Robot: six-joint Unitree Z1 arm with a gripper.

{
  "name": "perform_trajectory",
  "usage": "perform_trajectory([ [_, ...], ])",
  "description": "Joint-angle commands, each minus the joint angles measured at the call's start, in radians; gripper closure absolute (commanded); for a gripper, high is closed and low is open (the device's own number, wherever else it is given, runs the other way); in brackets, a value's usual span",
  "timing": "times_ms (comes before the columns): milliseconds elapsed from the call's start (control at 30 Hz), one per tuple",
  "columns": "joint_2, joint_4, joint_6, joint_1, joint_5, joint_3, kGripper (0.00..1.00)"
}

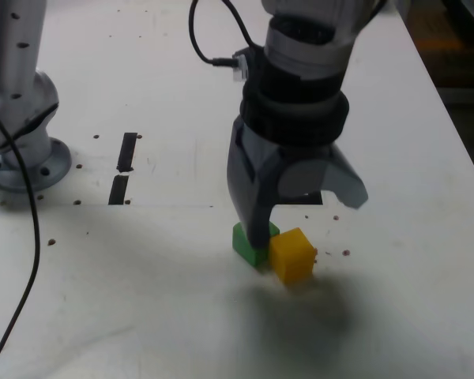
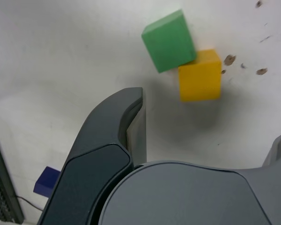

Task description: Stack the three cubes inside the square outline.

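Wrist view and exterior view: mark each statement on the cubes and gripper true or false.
1. The green cube and the yellow cube are stacked. False: they sit side by side on the table.
2. The gripper is open. True.
3. The gripper is holding the yellow cube. False: nothing is between its jaws.
4. A dark blue object shows in the wrist view. True.

The counter carries two black strips, nearly end to end, scattered dark spots, a blue block, and a black device trailing a wire.
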Motion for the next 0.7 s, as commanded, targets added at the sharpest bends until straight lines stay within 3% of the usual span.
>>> perform_trajectory([
  [0,0.011,-0.011,-0.010,-0.007,-0.016,-0.007,0.02],
  [400,0.051,-0.124,-0.040,-0.021,-0.088,0.018,0.02],
  [667,0.072,-0.178,-0.078,-0.031,-0.109,0.035,0.02],
])
